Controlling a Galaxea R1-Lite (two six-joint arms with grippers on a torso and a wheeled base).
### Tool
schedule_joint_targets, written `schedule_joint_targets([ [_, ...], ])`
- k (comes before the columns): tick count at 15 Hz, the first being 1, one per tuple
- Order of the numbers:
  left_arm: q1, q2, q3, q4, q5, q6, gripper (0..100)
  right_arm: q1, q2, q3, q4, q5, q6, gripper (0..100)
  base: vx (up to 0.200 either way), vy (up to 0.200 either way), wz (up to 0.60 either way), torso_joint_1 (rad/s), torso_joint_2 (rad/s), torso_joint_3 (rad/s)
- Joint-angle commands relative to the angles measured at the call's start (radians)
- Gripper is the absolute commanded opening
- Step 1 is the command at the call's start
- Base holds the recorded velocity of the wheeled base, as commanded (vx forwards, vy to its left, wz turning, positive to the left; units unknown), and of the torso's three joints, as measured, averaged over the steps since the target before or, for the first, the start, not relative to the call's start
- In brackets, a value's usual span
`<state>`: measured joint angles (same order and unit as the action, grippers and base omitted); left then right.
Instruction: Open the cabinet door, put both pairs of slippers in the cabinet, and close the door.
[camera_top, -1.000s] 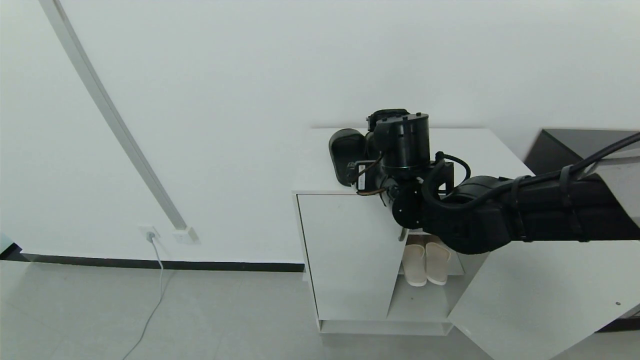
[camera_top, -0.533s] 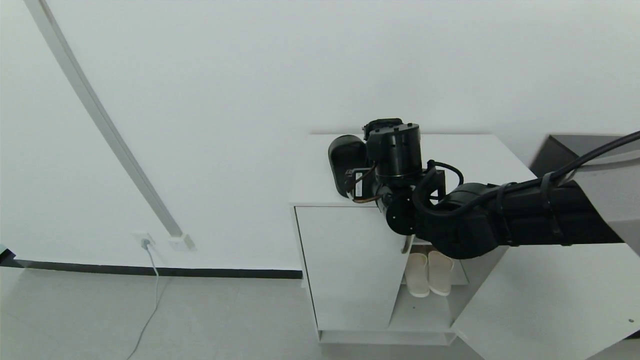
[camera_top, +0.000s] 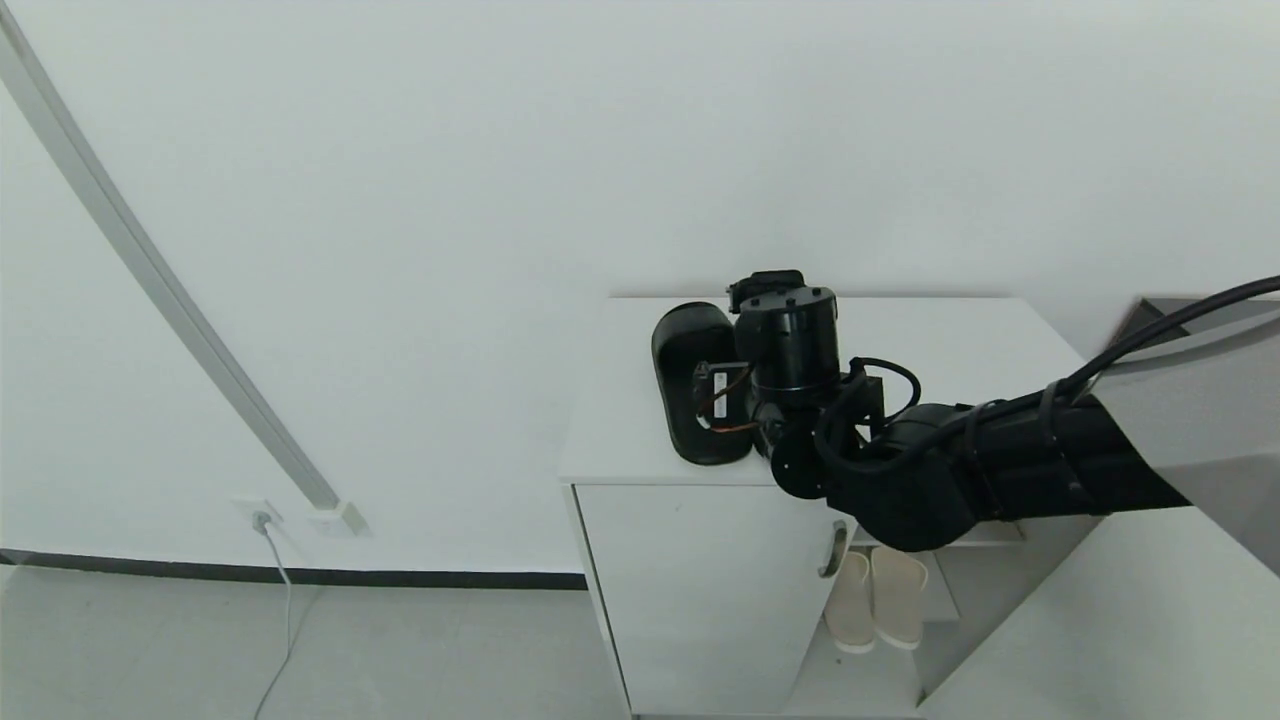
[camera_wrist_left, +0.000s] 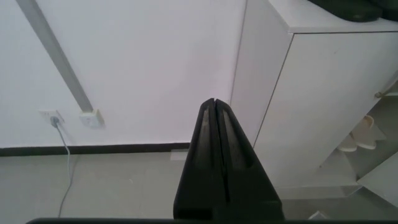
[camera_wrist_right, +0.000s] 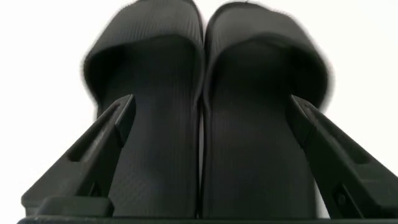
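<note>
Head view had shifted as a whole since a second earlier, so the white two-door cabinet (camera_top: 700, 590) sat lower in the picture; this was the camera's move, and the pair of black ribbed foam slippers (camera_top: 690, 370) lay on the same spot of the cabinet top, near its front edge. The black right arm (camera_top: 1000, 460) reached in over that top, its wrist just beside the black pair, much as before. The cabinet's right door (camera_top: 1100, 620) stood swung open, and a pair of cream slippers (camera_top: 880, 600) lay side by side on the shelf inside, next to the closed left door and its handle (camera_top: 835, 550). Left wrist view showed the left gripper (camera_wrist_left: 214, 102) with its fingers pressed together and nothing between them. It was held well back in front of the cabinet, pointing nearly level toward it and well apart from both pairs. Right wrist view showed what the wrist covered from the head camera. The right gripper (camera_wrist_right: 209, 106) was spread wide, one finger on each outer side of the two black slippers, which lay close together between them. Whether the fingers (camera_wrist_right: 106, 143) touched the slippers could not be told.
</note>
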<state>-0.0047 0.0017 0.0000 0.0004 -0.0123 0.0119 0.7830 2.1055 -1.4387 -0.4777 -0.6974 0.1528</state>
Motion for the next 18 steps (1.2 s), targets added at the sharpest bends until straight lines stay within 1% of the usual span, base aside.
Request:
schedule_joint_targets([
  [1,0.000,0.000,0.000,0.000,0.000,0.000,0,-0.007,0.034,-0.011,-0.010,0.012,-0.006,100,0.000,0.000,0.00,0.000,0.00,0.000],
  [3,0.000,0.000,0.000,0.000,0.000,0.000,0,-0.018,0.060,-0.040,-0.013,0.018,-0.006,100,0.000,0.000,0.00,0.000,0.00,0.000],
  [7,0.000,0.000,0.000,0.000,0.000,-0.001,0,-0.051,0.133,-0.146,-0.013,0.019,-0.032,100,0.000,0.000,0.00,0.000,0.00,0.000],
  [9,0.000,0.000,0.000,0.000,0.000,-0.001,0,-0.059,0.172,-0.215,-0.006,0.030,-0.039,100,0.000,0.000,0.00,0.000,0.00,0.000],
  [12,0.002,0.000,0.000,0.000,0.000,-0.003,0,-0.064,0.211,-0.281,-0.004,0.038,-0.071,100,0.000,0.000,0.00,0.000,0.00,0.000],
  [18,0.000,0.000,0.000,0.000,0.000,-0.004,0,-0.071,0.218,-0.312,0.019,0.038,-0.071,100,0.000,0.000,0.00,0.000,0.00,0.000],
])
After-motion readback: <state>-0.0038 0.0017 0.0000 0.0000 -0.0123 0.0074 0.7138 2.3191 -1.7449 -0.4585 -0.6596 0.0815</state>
